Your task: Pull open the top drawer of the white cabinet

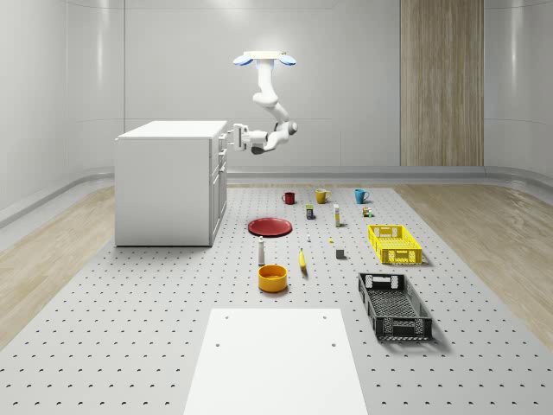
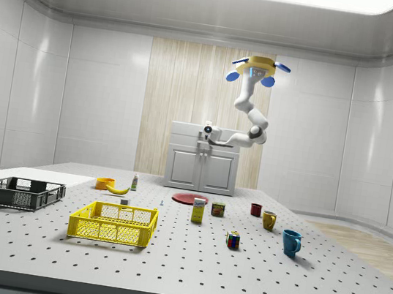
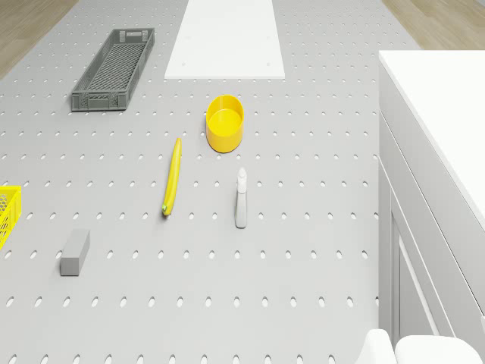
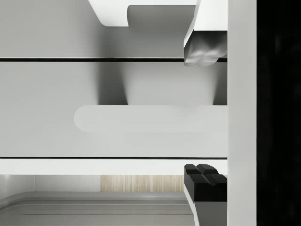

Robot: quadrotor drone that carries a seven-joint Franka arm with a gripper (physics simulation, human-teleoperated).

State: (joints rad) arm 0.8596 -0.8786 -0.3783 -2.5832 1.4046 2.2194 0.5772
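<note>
1. White cabinet [image 1: 168, 181] stands on the perforated tabletop [image 1: 173, 294]; its top drawer [image 4: 141, 108] faces our pincer [image 4: 203, 115], front flush with the cabinet face.
2. Our pincer [image 1: 232, 136] is at the drawer front; in the wrist view its fingers [image 4: 202, 52] sit wide, one on each side of the handle [image 4: 146, 118], not touching it.
3. Our drone [image 1: 264, 59] hovers above and beyond the pincer, away from the cabinet.
</note>
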